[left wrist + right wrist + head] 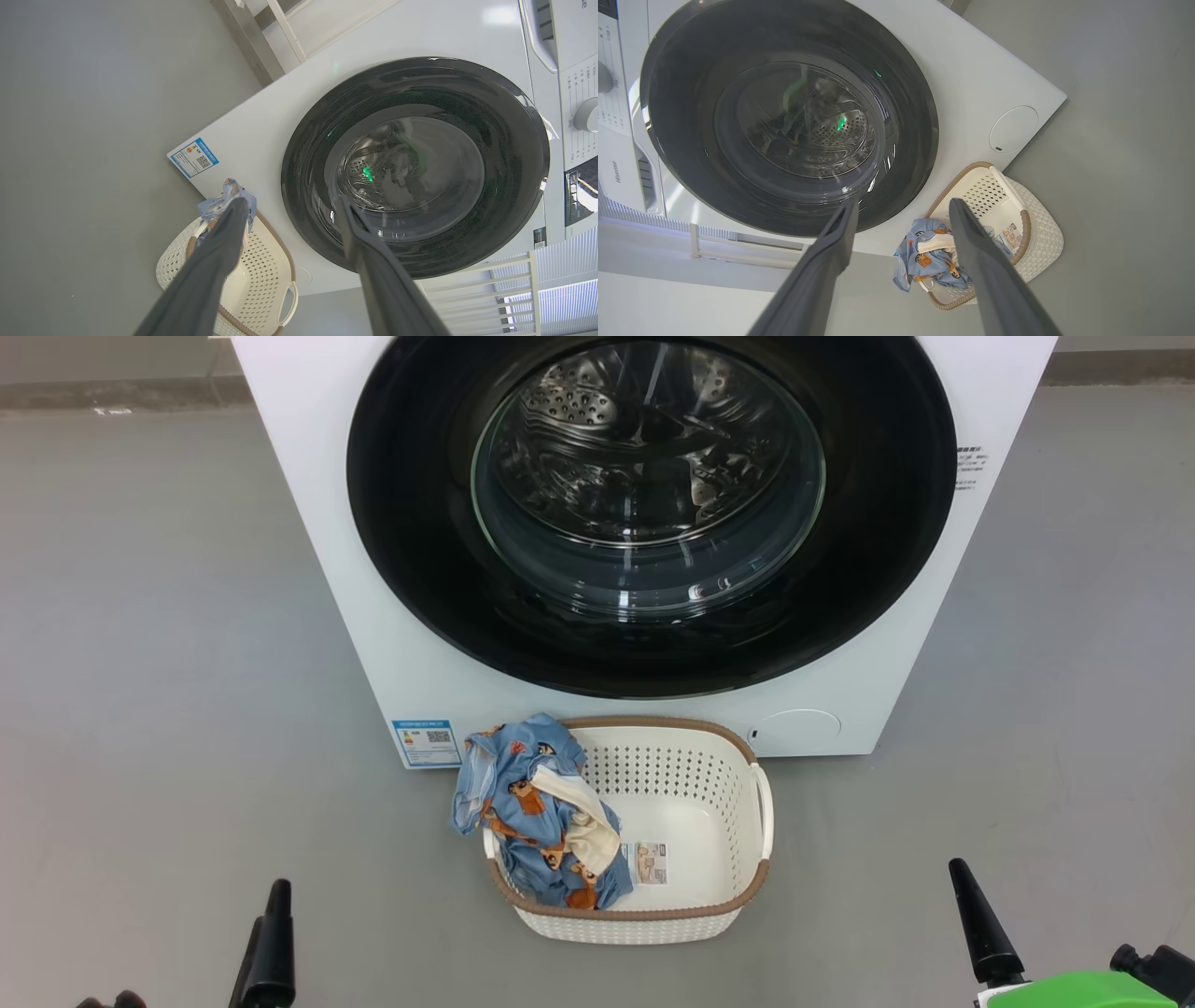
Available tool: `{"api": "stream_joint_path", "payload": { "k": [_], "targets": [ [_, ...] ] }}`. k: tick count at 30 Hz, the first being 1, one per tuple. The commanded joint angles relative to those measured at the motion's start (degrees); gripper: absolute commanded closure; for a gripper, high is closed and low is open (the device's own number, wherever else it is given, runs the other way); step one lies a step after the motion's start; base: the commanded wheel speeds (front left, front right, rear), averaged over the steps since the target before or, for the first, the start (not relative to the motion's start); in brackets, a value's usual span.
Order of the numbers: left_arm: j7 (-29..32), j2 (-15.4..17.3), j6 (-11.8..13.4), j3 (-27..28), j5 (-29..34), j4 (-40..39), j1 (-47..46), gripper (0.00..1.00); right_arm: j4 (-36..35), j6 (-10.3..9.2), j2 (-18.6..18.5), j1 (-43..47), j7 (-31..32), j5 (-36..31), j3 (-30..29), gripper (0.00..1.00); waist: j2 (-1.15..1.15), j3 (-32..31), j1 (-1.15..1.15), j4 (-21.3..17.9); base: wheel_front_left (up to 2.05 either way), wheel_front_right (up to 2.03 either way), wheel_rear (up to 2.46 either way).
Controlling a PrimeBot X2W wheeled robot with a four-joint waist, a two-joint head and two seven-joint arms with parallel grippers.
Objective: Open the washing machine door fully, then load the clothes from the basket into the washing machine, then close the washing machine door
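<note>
Nearest the lens, the left gripper (292, 200) showed two long dark fingers spread wide, nothing between them and nothing touched. The right gripper (904, 203) was the same: fingers wide apart, empty, clear of everything. In the head view both sat low and well apart from each other, fingers pointing ahead, with a green cover at the base of the right one.

Bare grey floor (140, 663) lay to the outer side of each gripper and ran on between them as far as the basket (644, 926). The basket stood ahead of the fingertips, between the two grippers, its far rim just beside the foot of the washing machine (308, 523).

The clothes (532, 803) hung over the basket's rim on the left gripper's side, partly inside and partly spilling outward. The part of the basket toward the right gripper was bare apart from a paper label.

Beyond the basket, the door (420, 569) was shut, its black ring flat against the white front. A blue sticker (427, 742) sat low on the left gripper's side, and a round cap (798, 733) low on the right gripper's side.
</note>
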Motion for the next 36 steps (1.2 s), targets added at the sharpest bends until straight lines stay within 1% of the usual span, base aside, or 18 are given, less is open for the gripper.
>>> {"api": "stream_joint_path", "payload": {
  "k": [1, 7, 36],
  "targets": [
    [-0.50, 0.88, -0.08, 0.58, 1.43, -1.78, -0.78, 0.00, -1.56, -0.02, -0.63, -0.63, -0.74, -1.23, 0.79, 0.00, 0.00, 0.01, -0.01, 0.01, 0.00, 0.00, 0.00],
    [-1.68, 0.95, -0.10, -0.03, 6.55, -2.68, -0.58, 0.00, -1.69, -0.02, -1.02, -0.41, -1.91, -5.44, 1.47, 0.00, 0.00, 0.23, -0.01, 0.08, 0.00, 0.00, 0.00],
    [-6.55, 1.34, -0.16, -2.23, 27.26, -5.07, 0.40, 0.00, -2.33, -0.03, -2.44, 1.04, -6.77, -22.47, 4.24, 0.00, 0.00, 0.37, -0.01, 0.48, 0.00, 0.00, 0.00]
  ]
}}
